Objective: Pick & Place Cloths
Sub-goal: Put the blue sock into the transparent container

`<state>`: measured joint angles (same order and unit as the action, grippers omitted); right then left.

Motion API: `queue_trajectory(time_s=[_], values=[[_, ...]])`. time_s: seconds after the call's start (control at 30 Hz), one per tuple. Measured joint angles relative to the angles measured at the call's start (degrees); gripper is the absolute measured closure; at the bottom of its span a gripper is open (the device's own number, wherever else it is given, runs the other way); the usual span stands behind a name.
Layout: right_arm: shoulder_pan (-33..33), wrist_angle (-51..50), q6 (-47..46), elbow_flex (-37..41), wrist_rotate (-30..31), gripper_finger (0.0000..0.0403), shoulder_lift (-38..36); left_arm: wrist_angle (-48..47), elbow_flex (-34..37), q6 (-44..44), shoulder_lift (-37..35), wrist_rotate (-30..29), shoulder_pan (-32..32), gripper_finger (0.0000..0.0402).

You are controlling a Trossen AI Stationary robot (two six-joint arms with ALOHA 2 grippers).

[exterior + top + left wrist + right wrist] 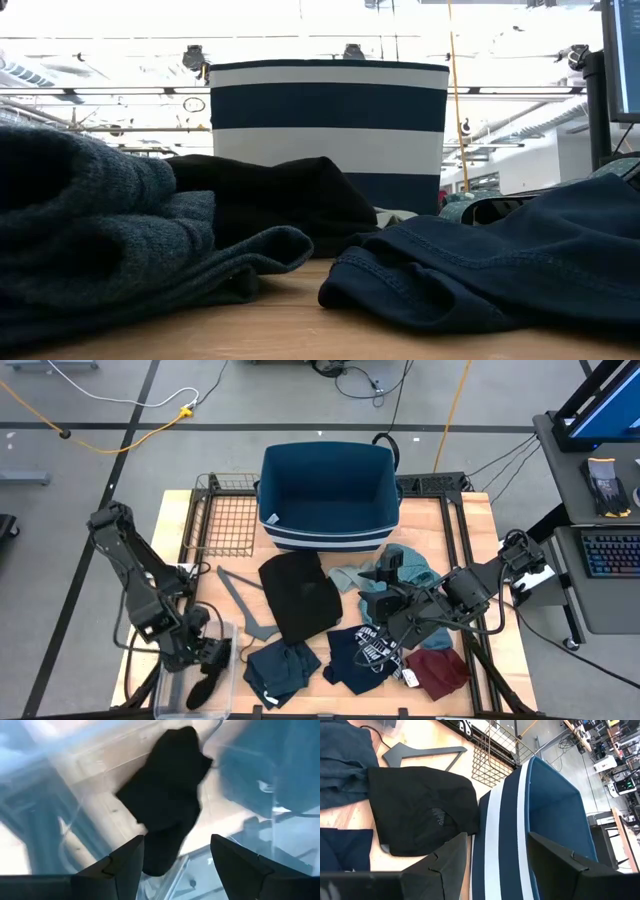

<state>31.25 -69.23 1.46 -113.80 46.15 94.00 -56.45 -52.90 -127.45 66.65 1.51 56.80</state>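
A: Left wrist view has a small black cloth [167, 795] lying in the clear bin [172, 695] at the worktop's [480, 530] near left corner, the left tool [175, 865] spread just above it, pinching nothing.

B: It may drag the cloth up if a finger snags. The rest?

A: Spread before the striped basket [330, 495]. The right tool [495, 857], spread and empty, hangs over them; reaching down, it could pinch two overlapping cloths.

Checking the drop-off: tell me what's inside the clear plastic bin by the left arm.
One small black cloth lies inside the clear plastic bin, below the open left gripper. The cloth covers whatever lies beneath it.
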Motion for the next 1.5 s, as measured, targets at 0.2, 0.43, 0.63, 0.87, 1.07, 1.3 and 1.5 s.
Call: queue_trajectory(time_s=[0.2,0.43,0.63,0.87,1.07,1.3,1.5], values=[[1.2,-0.2,2.6,0.0,0.0,0.0206,0.0,0.0,-1.4,0.7,-4.8,-7.2,0.0,0.0167],[2.6,-3.9,-0.5,0.0,-1.4,0.0206,0.0,-0.1,-5.4,12.0,-7.0,-23.0,0.1,0.0167],[3.4,-8.6,-13.2,0.0,-10.4,0.0206,0.0,-0.1,-7.7,26.9,-7.7,-38.4,0.1,0.0167],[3.4,-17.2,-27.5,0.0,-19.9,0.0206,0.0,-0.4,-7.7,40.4,-9.2,-48.8,0.1,0.0167],[3.3,-20.8,-41.2,1.2,-31.6,0.0206,0.0,-1.2,-7.7,51.2,-10.5,-60.1,0.1,0.0167],[3.8,-20.8,-57.7,7.6,-43.3,0.0206,0.0,-1.1,-7.7,60.6,-11.0,-66.2,0.0,0.0167],[3.7,-20.8,-65.6,17.7,-51.0,0.0206,0.0,-0.9,-7.7,62.9,-11.0,-66.2,-0.8,0.0167]])
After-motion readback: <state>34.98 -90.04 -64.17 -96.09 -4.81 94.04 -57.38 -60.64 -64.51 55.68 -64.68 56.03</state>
